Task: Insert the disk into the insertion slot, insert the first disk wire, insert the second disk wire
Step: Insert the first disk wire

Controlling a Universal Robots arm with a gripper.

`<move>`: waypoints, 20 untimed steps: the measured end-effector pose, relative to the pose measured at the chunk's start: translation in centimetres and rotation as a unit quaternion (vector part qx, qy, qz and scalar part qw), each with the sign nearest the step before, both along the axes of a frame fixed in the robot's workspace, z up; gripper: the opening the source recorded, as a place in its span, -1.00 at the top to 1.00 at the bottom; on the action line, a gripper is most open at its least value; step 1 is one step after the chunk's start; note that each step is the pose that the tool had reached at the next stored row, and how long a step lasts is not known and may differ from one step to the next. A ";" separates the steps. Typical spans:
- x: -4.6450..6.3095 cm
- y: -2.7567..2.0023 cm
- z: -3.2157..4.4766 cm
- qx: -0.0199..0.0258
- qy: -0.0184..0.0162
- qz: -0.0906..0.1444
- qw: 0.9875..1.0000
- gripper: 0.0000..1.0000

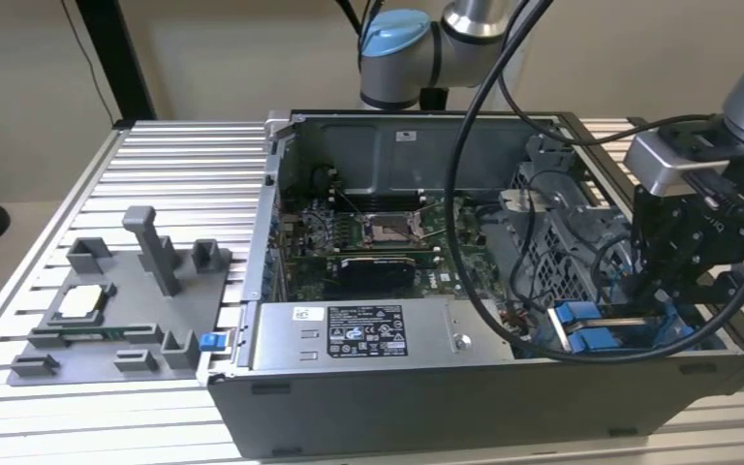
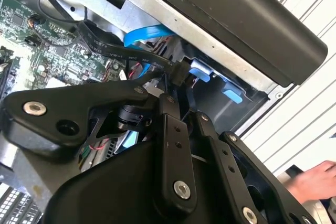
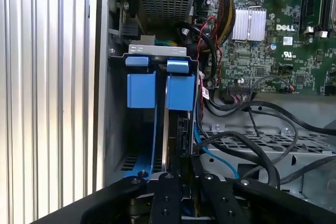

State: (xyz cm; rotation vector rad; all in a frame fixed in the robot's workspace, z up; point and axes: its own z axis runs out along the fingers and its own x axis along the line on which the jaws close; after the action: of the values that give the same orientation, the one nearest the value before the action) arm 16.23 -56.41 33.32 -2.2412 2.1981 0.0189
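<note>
Gripper [image 2: 181, 93] clamped on black disk wire connector [image 2: 176, 72] at insertion slot [image 1: 601, 327], exterior view's 4 o'clock corner of case [image 1: 476, 407], seemingly lined up for plugging.

Ribbed metal table [image 1: 166, 160], computer case [image 1: 476, 407], grey fixture [image 1: 108, 334]

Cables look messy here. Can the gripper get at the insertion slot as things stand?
Likely yes: the gripper hangs at the insertion slot, and the black cables lie beside it, not between.
</note>
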 end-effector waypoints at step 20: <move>0.0 0.00 6.20 0.000 0.000 0.000 1.000 1.00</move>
State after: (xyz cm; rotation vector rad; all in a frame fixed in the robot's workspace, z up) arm 16.22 -56.41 39.51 -2.2408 2.1978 0.0198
